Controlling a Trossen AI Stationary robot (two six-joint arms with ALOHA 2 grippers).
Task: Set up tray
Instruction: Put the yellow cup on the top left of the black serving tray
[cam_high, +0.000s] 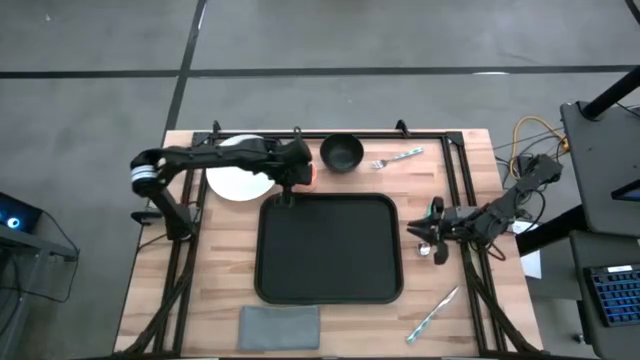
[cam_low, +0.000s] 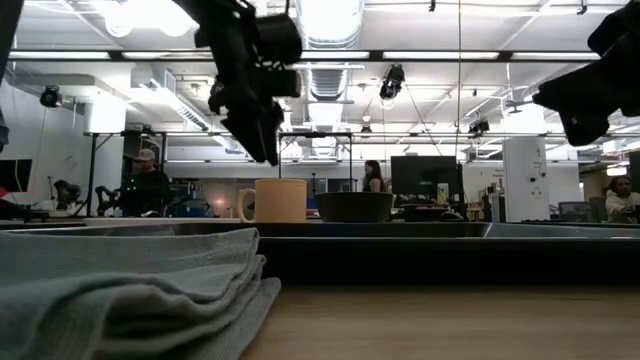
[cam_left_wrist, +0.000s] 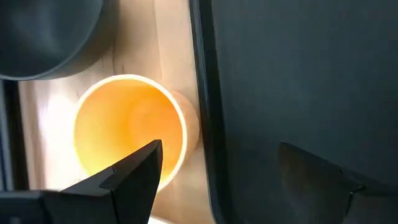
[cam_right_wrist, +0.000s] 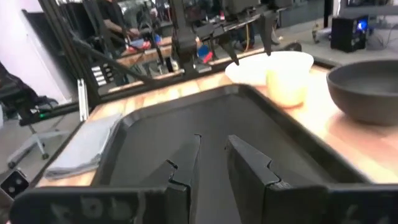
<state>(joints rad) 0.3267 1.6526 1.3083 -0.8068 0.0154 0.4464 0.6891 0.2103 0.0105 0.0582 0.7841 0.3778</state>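
Observation:
The black tray (cam_high: 330, 250) lies at the table's middle. A cream cup (cam_left_wrist: 127, 127) stands upright on the wood just beyond the tray's far left corner, also seen as cup (cam_low: 280, 200) and cup (cam_high: 309, 175). My left gripper (cam_left_wrist: 217, 165) hangs open above it, pointing down; one finger is over the cup's mouth, the other over the tray (cam_left_wrist: 298, 81). In the low view my left gripper (cam_low: 265, 140) ends clear above the rim. My right gripper (cam_high: 430, 237) waits right of the tray, and in its wrist view my right gripper (cam_right_wrist: 212, 146) shows a narrow gap.
A white plate (cam_high: 238, 178) lies left of the cup, partly under my left arm. A black bowl (cam_high: 341, 153) and a fork (cam_high: 396, 157) sit by the far edge. A folded grey cloth (cam_high: 280, 326) and another utensil (cam_high: 433, 313) lie near the front edge.

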